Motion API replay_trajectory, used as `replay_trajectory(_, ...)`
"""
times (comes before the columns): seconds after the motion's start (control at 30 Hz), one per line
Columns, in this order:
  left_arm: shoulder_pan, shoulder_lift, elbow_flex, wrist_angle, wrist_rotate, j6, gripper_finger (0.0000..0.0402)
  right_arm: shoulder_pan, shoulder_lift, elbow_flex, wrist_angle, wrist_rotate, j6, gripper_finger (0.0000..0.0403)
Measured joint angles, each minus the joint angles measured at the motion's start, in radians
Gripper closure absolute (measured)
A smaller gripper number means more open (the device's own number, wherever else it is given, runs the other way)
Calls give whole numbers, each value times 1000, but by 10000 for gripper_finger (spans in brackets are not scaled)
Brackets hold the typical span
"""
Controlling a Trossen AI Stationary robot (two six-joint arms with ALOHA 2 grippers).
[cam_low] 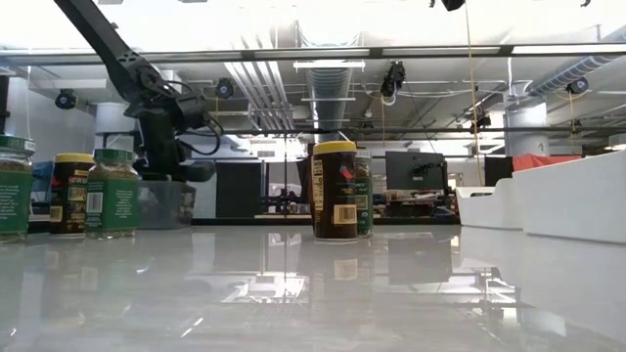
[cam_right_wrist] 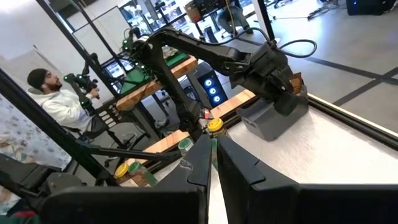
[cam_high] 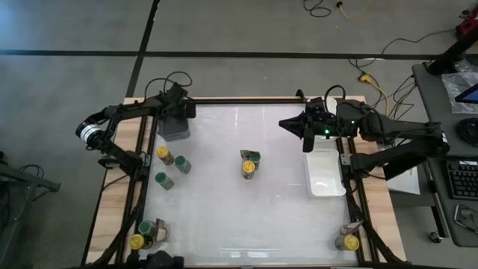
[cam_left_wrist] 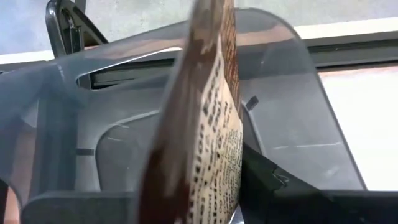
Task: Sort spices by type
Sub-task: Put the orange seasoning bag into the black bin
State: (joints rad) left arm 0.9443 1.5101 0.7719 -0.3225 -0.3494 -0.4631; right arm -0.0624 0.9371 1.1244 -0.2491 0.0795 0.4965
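The spices are small clear jars. A yellow-lidded jar (cam_high: 163,155) and two green-lidded ones (cam_high: 182,165) (cam_high: 163,180) stand on their bases at the table's left. A yellow-lidded jar (cam_high: 249,167) and a green-lidded jar (cam_high: 253,155) stand side by side at the middle. My left gripper (cam_high: 176,112) slants down over the grey square cup (cam_high: 175,127) at the far left, shut on a flat brown printed packet (cam_left_wrist: 208,118). My right gripper (cam_high: 306,128) hangs shut and empty high above the far end of the white tray (cam_high: 326,175). My left gripper has the brown packet's near end (cam_left_wrist: 199,199) between its two fingers. The fingers slant down toward the grey cup and lie along the packet. The packet sticks out ahead of the fingers into the cup's mouth (cam_left_wrist: 186,56). The picture's lower edge cuts off the place of contact.
More jars stand at the near left corner (cam_high: 143,235) and the near right corner (cam_high: 347,240). A wooden frame (cam_high: 112,217) borders the white tabletop. Beyond the table's left side a person (cam_right_wrist: 53,99) sits holding a controller.
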Motion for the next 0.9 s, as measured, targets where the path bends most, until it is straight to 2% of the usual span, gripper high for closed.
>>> replay_trajectory(0.5, 0, 8, -2, 16, -45, -126, 347, 0, 0, 0, 0, 0, 7, 385)
replay_trajectory(0.9, 0, 8, -2, 26, -43, -181, 292, 0, 0, 0, 0, 0, 17, 385)
